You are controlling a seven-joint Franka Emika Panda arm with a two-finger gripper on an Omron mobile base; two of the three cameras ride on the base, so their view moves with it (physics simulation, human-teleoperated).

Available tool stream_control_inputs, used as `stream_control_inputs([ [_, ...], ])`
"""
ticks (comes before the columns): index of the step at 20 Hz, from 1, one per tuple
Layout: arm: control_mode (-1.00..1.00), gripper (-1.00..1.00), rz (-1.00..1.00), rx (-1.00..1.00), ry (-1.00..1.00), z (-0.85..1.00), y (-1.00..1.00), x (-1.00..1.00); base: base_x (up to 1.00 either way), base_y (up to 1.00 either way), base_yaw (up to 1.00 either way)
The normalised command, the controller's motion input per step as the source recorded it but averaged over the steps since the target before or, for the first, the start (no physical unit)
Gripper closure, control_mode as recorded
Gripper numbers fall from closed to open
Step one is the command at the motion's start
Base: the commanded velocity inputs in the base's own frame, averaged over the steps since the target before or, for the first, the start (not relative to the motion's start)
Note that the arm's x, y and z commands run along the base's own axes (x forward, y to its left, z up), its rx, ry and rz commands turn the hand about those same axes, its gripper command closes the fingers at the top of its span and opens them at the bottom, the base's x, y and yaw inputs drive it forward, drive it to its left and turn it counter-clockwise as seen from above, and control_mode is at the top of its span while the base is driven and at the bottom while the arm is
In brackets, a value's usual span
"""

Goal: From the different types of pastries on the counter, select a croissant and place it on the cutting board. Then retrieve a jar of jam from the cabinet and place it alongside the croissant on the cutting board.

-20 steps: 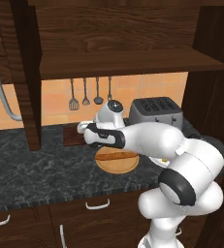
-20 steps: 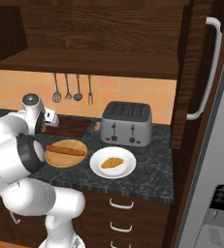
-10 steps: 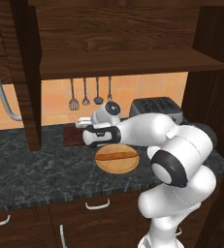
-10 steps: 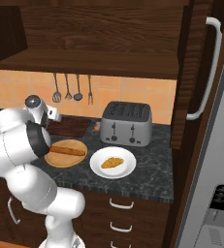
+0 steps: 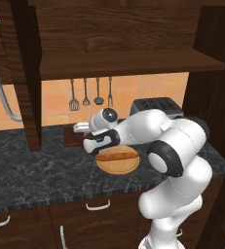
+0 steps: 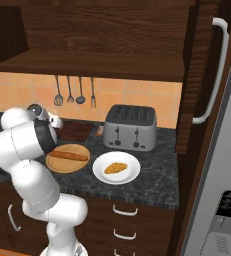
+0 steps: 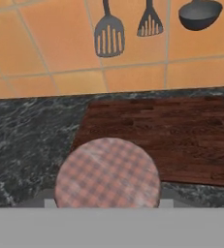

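Observation:
My gripper (image 5: 78, 128) hovers low over the back of the counter (image 5: 31, 170), at the near edge of the cutting board (image 5: 70, 139), and it is shut on the jar of jam. In the hand view the jar's round pink checked lid (image 7: 107, 173) sits just in front of the dark wood cutting board (image 7: 171, 138), whose top is bare. In the right base view the gripper (image 6: 57, 122) is beside that board (image 6: 76, 131). The croissant (image 6: 116, 168) lies on a round white plate (image 6: 131, 176).
A long brown loaf (image 6: 68, 155) rests on a round pale board (image 5: 118, 164) just right of my hand. A grey toaster (image 6: 129, 127) stands behind the plate. Utensils (image 5: 87, 95) hang on the orange tiles. The cabinet shelf (image 5: 128, 63) runs overhead, with an open door (image 5: 26, 73) at the left.
My hand has shifted a little left and back toward the cutting board with the jar in it. The forearm and elbow have swung round. Plate, croissant and loaf have not moved.

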Motion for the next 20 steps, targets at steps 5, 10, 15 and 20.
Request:
stream_control_inputs([
  [5,-1.00,1.00,0.00,0.01,0.00,-0.07,0.00,0.20,0.00,0.00,0.00],
  [10,-1.00,1.00,0.00,0.00,0.01,-0.12,0.01,0.11,0.00,0.00,0.00],
  [15,-1.00,1.00,-0.02,-0.03,0.03,-0.17,0.28,0.09,0.00,0.00,0.00],
  [20,-1.00,1.00,-0.03,-0.10,0.12,-0.32,0.35,0.42,0.00,0.00,0.00],
])
